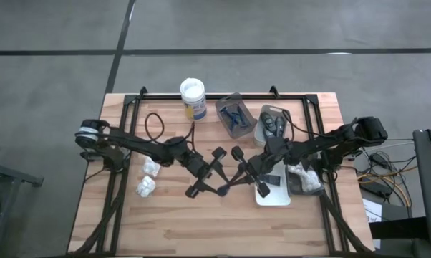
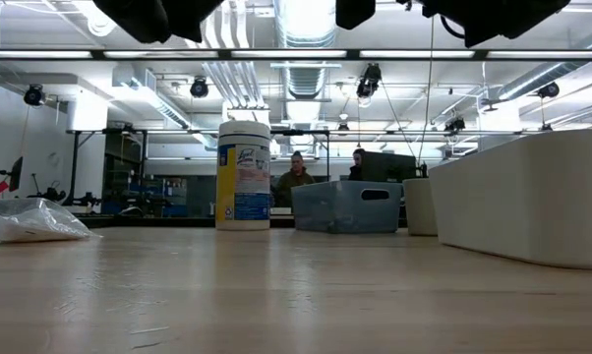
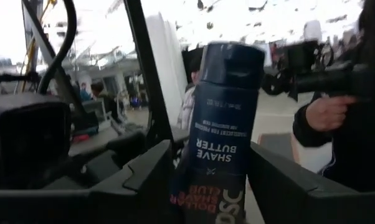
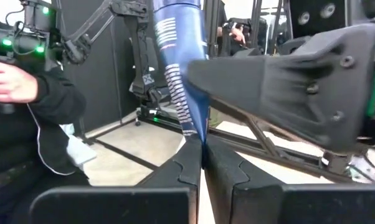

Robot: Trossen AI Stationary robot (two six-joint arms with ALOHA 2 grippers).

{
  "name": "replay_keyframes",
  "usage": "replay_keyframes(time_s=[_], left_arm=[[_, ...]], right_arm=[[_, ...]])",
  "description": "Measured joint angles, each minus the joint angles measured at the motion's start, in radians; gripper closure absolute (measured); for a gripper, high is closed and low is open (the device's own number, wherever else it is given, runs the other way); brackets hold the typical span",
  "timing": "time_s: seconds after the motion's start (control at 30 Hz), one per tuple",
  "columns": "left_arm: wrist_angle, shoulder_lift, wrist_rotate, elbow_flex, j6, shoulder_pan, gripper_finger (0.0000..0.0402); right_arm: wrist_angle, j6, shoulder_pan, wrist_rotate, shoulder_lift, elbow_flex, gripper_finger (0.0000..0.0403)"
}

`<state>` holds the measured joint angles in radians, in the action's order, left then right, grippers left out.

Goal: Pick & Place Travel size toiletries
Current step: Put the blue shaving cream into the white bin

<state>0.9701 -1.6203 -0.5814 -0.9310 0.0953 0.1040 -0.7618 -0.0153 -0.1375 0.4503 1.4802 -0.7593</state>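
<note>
A dark blue tube (image 3: 222,124) lettered "Shave Butter", one of the travel size toiletries, is held up over the table's middle where both grippers meet. My right gripper (image 4: 203,155) is shut on its thin end. My left gripper (image 3: 212,186) is open, one finger close on each side of the tube. In the high view my left gripper (image 1: 217,175) and right gripper (image 1: 233,178) face each other. Two white packets (image 1: 148,178) lie on the table to the left. My left gripper has its fingers (image 3: 275,180) beside the tube's middle; whether they touch it I cannot tell. My right gripper pinches the tube's flat, narrow end (image 4: 199,134) between its two fingertips, coming in about level. The tube rises from the fingers, tilted, with its broad end (image 3: 232,56) up, clear of the table.
At the back stand a white-lidded tub (image 1: 192,97), a grey tray with blue razors (image 1: 233,115) and a grey tray with dark bottles (image 1: 273,122). A dark grey tray (image 1: 273,197) with white packets (image 1: 305,179) sits at the right. A person's hand (image 3: 327,112) shows beyond the table.
</note>
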Motion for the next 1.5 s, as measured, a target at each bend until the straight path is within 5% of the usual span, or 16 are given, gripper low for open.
replay_keyframes(time_s=[0.7,1.07,1.5], left_arm=[[-0.851,0.300,0.274,0.002,0.131,0.000,0.0170],[-0.955,0.286,0.389,0.004,0.143,0.000,0.0170],[-0.925,0.276,0.458,0.056,0.147,0.000,0.0170]], right_arm=[[0.484,-0.129,0.000,-0.076,-0.295,0.000,0.0394],[0.914,-0.341,0.000,-0.113,-0.489,0.000,0.0394],[1.336,-0.603,0.000,-0.112,-0.576,0.000,0.0394]])
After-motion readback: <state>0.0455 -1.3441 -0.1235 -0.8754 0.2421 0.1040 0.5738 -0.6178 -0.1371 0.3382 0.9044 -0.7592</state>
